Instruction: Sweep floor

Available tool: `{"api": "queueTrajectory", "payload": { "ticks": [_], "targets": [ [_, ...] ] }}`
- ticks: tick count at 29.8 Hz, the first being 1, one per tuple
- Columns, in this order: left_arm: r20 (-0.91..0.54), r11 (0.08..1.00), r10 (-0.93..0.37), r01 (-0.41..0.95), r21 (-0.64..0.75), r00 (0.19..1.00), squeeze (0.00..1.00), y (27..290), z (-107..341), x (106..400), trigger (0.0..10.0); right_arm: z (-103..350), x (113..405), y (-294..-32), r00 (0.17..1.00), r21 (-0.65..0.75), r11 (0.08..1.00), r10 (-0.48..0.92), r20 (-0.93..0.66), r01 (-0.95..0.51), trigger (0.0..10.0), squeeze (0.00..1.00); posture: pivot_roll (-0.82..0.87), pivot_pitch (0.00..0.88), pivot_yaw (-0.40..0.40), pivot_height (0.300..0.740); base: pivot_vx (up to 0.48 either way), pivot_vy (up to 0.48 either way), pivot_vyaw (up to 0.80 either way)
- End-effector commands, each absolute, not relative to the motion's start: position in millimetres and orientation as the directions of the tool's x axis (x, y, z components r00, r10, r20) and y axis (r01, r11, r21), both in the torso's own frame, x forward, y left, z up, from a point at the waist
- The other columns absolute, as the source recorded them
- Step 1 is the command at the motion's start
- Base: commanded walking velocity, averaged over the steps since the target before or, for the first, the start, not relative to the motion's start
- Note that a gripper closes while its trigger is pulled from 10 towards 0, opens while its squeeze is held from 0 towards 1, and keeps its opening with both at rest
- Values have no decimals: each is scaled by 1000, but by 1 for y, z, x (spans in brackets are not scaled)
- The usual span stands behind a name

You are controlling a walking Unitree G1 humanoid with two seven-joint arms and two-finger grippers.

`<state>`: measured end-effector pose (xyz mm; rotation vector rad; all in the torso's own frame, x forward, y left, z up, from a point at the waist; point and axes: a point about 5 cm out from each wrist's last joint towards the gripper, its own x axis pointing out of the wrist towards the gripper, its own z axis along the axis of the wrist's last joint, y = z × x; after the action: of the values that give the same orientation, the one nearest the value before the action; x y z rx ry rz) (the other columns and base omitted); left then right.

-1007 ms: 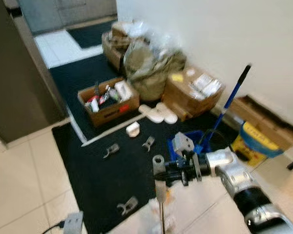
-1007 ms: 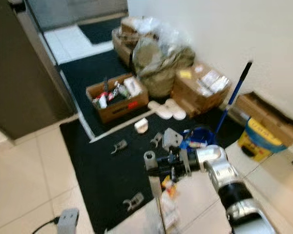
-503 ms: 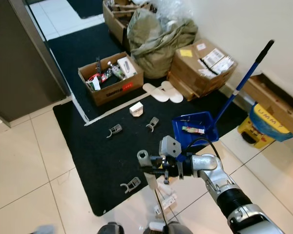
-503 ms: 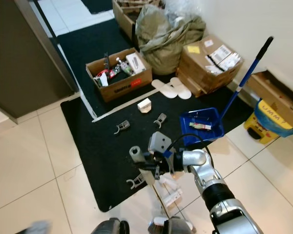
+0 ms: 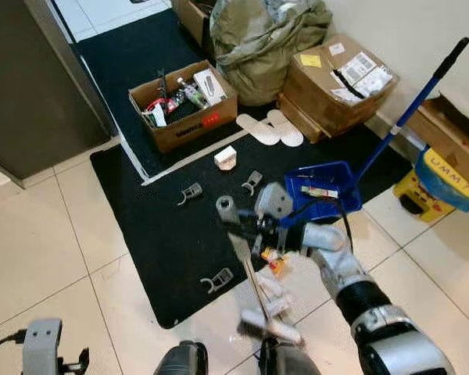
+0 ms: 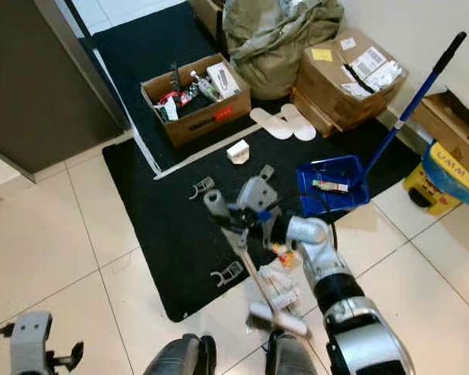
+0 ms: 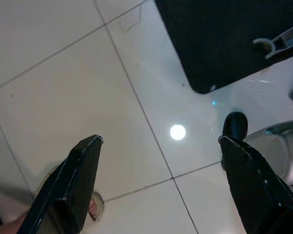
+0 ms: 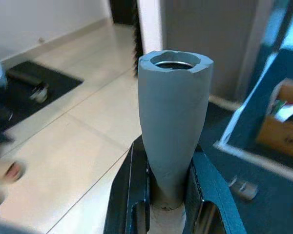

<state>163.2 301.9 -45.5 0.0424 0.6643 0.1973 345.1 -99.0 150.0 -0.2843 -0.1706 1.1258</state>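
Broom (image 5: 250, 281), grey-gripped and thin-shafted, sits clamped in the right gripper (image 5: 246, 228) fingers; left gripper (image 7: 161, 190) fingers spread apart.

An open cardboard box (image 5: 183, 117) of clutter, white slippers (image 5: 270, 130), a stuffed olive bag (image 5: 266, 43) and taped cartons (image 5: 340, 82) crowd a black mat (image 5: 152, 234) by the wall.
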Motion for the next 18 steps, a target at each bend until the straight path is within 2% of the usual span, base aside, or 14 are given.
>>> {"api": "queueTrajectory", "payload": {
  "ticks": [1,3,9,15,18],
  "targets": [
    [-654,981,193,-166,105,732,0,301,-54,147,10000,166,345,-89,386,-367,385,919,74,-847,10000,0,182,360,77,740,0,0,0],
    [-659,983,179,-153,97,731,0,295,-58,142,10000,188,348,-77,339,-403,367,930,141,-839,10000,0,189,353,68,740,0,0,0],
    [-676,985,167,-147,88,718,0,291,-64,128,10000,213,348,-65,277,-458,346,937,213,-819,10000,0,187,340,62,740,0,0,0],
    [-686,987,157,-145,76,711,0,288,-67,122,10000,230,347,-61,254,-508,355,932,258,-785,10000,0,181,331,60,740,0,0,0],
    [-689,987,151,-143,69,709,0,285,-68,124,10000,235,348,-61,277,-537,377,925,260,-754,10000,0,170,320,54,740,0,0,0]
  ]
}}
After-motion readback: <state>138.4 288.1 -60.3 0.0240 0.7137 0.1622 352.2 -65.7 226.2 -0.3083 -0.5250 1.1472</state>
